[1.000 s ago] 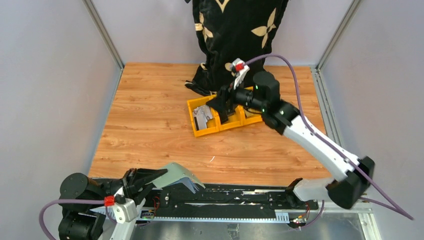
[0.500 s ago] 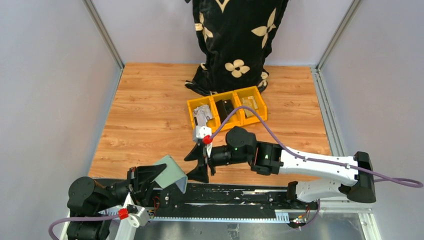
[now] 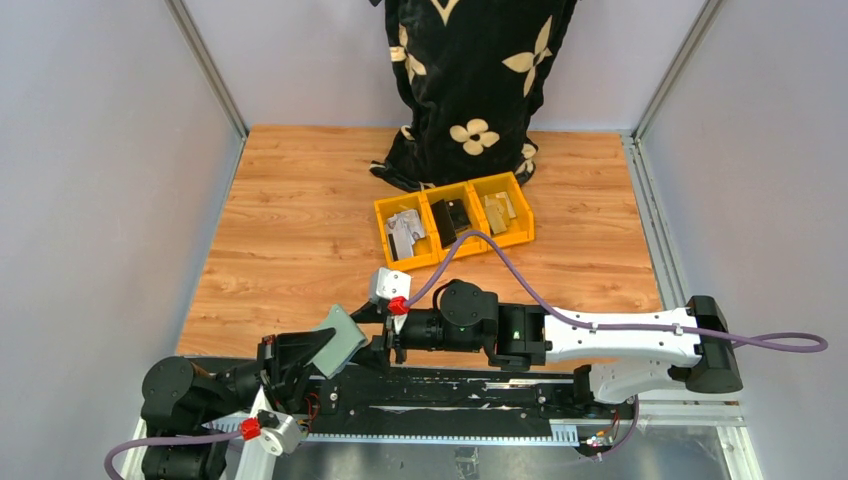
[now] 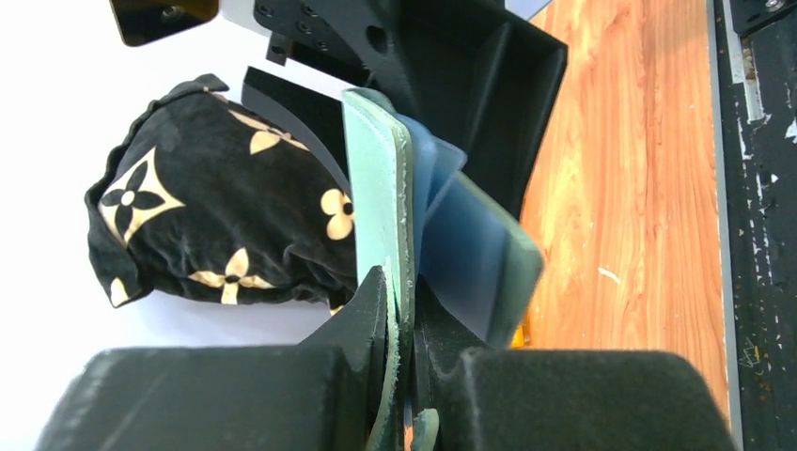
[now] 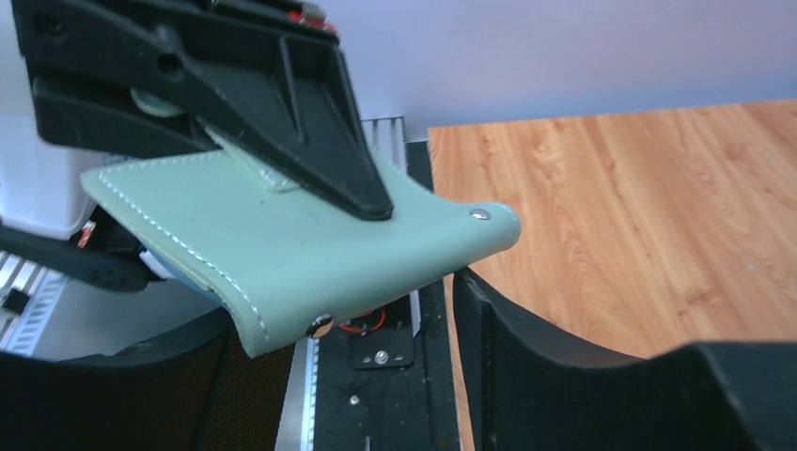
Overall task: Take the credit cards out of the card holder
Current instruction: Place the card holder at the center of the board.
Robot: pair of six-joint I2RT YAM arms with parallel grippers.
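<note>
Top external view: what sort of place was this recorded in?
Most likely a lab robot cell, not a home: plain panels on aluminium posts enclose a wood-grain table, the left arm and right arm mount on a black rail, and yellow bins look like staged props.

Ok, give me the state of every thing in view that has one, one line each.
card holder, lifted off the table, partly opened.
left fingers, shut on the card holder.
right fingers, open at the card holder's free end, not gripping it.
yellow bins, upright on the table, all three holding items.
cloth bag, standing behind the yellow bins.
</note>
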